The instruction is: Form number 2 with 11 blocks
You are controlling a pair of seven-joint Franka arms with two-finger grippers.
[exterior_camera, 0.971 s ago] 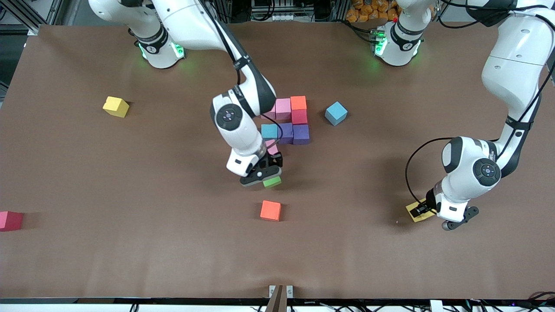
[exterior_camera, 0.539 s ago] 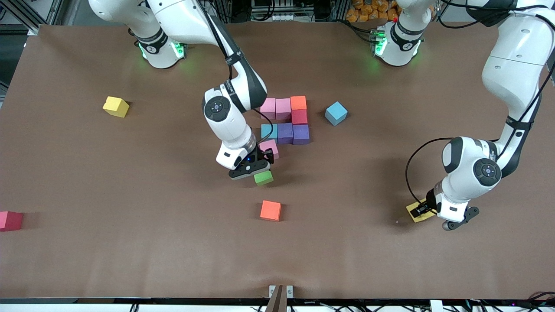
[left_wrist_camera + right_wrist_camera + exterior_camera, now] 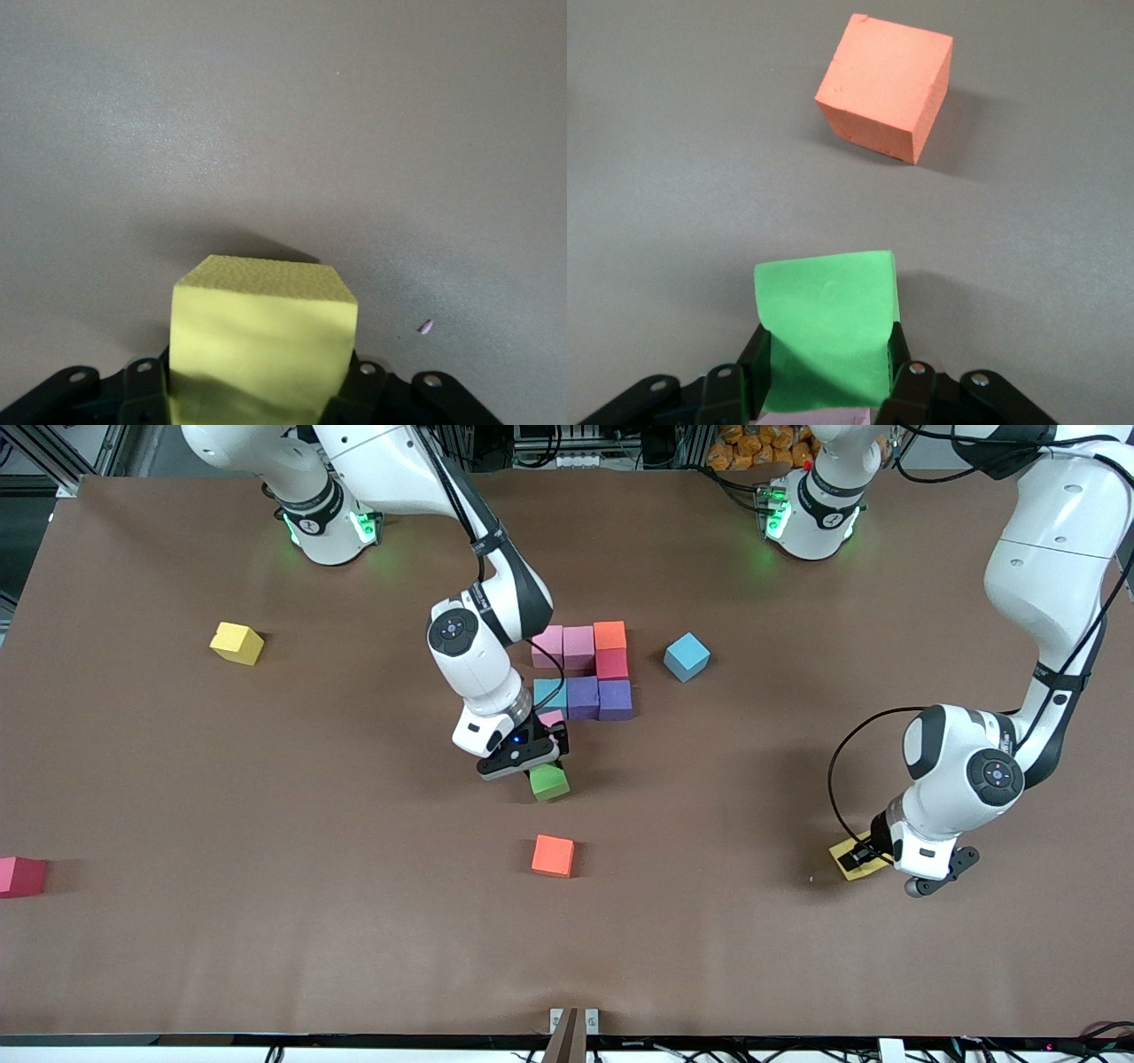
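— Fingers of the right gripper (image 3: 542, 769)?
— Clamped on the small matte green cube (image 3: 548, 781), in the air near the pink cube (image 3: 551, 716) at the half-built digit's (image 3: 582, 670) near end, mid-desk.
— Left gripper (image 3: 864, 856)?
— Waiting, clamped on the yellow cube (image 3: 262, 341).

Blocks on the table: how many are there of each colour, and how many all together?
pink blocks: 3
purple blocks: 2
blue blocks: 2
orange blocks: 2
red blocks: 2
yellow blocks: 2
green blocks: 1
Total: 14
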